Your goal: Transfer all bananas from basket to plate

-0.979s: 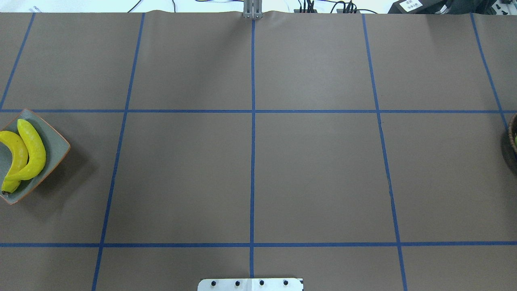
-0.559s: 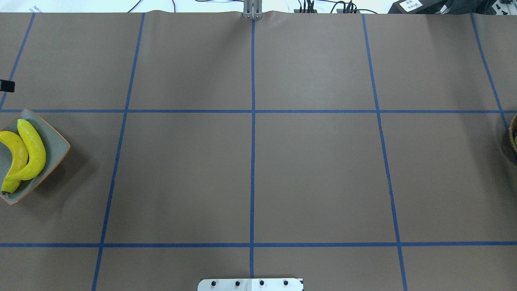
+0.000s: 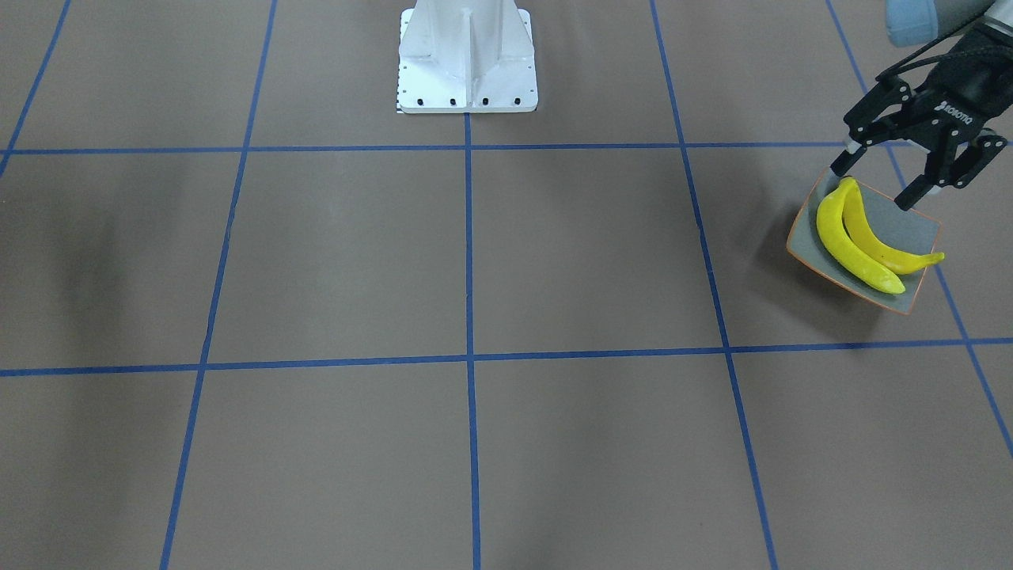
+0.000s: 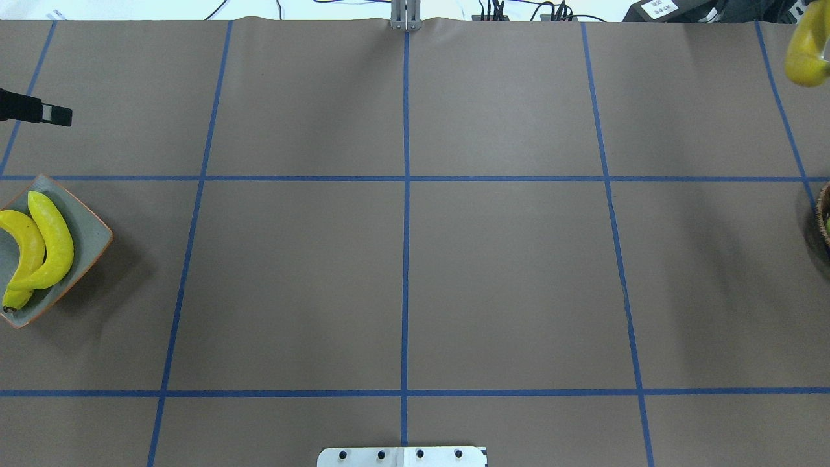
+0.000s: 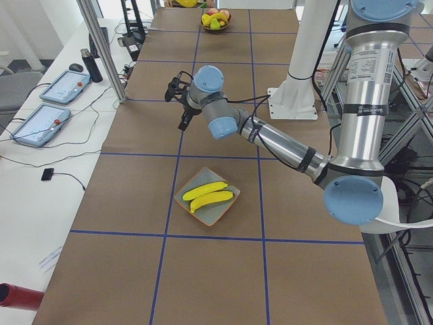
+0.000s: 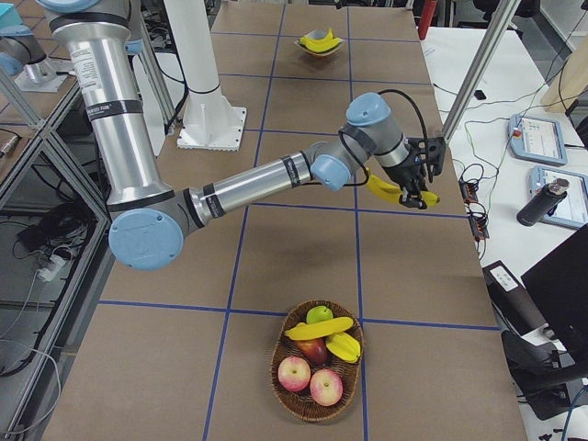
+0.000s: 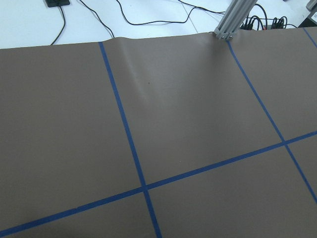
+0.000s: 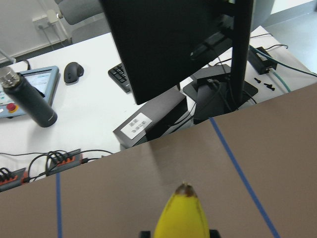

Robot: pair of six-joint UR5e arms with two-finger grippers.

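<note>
Two yellow bananas [image 3: 859,241] lie side by side in the grey plate [image 3: 922,229] with the orange rim. My left gripper [image 3: 878,180] hangs open and empty over the plate's far edge; in the overhead view only one fingertip [image 4: 55,115] shows at the left edge. In the air over the table's far right part, my right gripper [image 6: 413,179] is shut on another banana [image 6: 397,190]. That banana [image 8: 182,218] fills the bottom of the right wrist view. The wicker basket [image 6: 276,363] stands near the table's right end with two more bananas [image 6: 320,328] in it.
The basket also holds red apples [image 6: 296,373] and a green fruit [image 6: 319,314]. The robot's white base [image 3: 467,55] stands at mid table. Beyond the far edge are a monitor [image 8: 173,44], cables, a dark bottle [image 8: 29,101] and an aluminium post [image 7: 233,22].
The left gripper's fingertip has come into the overhead view from the left edge and moved farther in. A held banana has appeared at the top right corner. The plate's bananas have not moved.
</note>
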